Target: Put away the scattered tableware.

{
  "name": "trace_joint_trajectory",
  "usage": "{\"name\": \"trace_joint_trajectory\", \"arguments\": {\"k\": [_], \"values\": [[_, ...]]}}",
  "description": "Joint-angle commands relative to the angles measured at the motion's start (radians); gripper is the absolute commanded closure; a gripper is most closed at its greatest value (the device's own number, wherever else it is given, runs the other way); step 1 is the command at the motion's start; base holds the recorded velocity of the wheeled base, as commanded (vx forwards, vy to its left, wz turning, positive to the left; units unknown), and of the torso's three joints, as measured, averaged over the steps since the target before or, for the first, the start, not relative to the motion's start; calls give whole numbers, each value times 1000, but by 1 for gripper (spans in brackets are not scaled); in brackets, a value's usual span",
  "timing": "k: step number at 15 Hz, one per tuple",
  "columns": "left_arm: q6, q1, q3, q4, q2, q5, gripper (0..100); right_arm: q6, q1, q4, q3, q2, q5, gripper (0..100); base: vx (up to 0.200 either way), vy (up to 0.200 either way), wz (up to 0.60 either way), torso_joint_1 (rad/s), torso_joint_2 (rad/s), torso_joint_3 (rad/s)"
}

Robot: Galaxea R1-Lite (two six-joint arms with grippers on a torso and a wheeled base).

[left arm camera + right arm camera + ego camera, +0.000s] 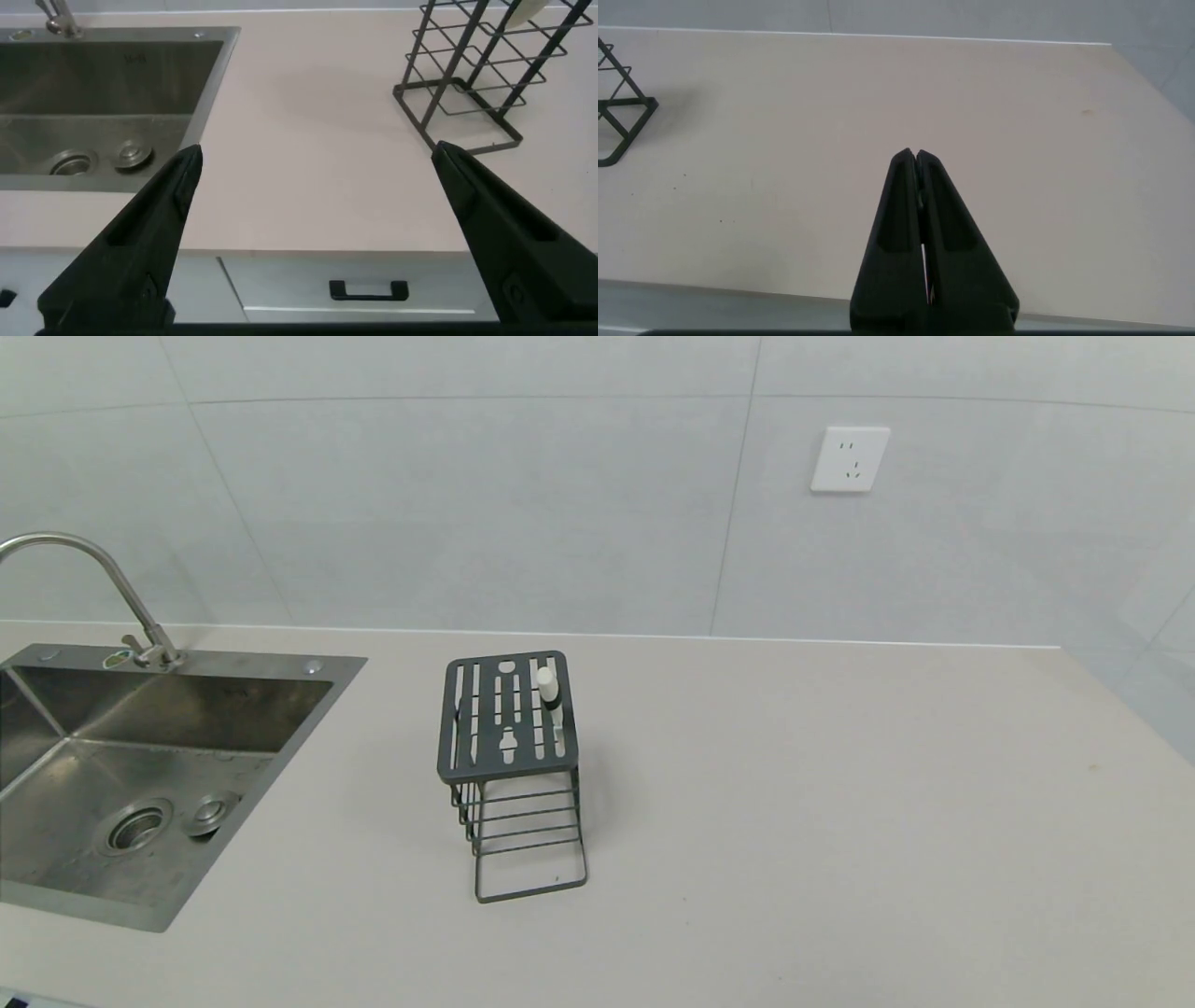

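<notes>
Rack (509,728) on the counter holds one white-handled utensil (547,683), its lower end hidden.
Left gripper (316,149) is spread apart; right gripper (916,154) is pressed together.

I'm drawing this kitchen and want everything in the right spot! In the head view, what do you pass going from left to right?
sink → rack → wall socket

Rack (509,770) centre, sink (243,665) left, wide counter (840,803) right
</notes>
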Motion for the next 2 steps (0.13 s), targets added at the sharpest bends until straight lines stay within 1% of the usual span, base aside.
{"name": "trace_joint_trajectory", "arguments": {"k": [1,2], "values": [[-1,0,-1,0,3,-1,0,0,0,-1,0,1,-1,100,0,0,0,0,0,0],[-12,-1,-1,0,3,2,0,0,0,-1,0,1,-1,100,0,0,0,0,0,0]]}}
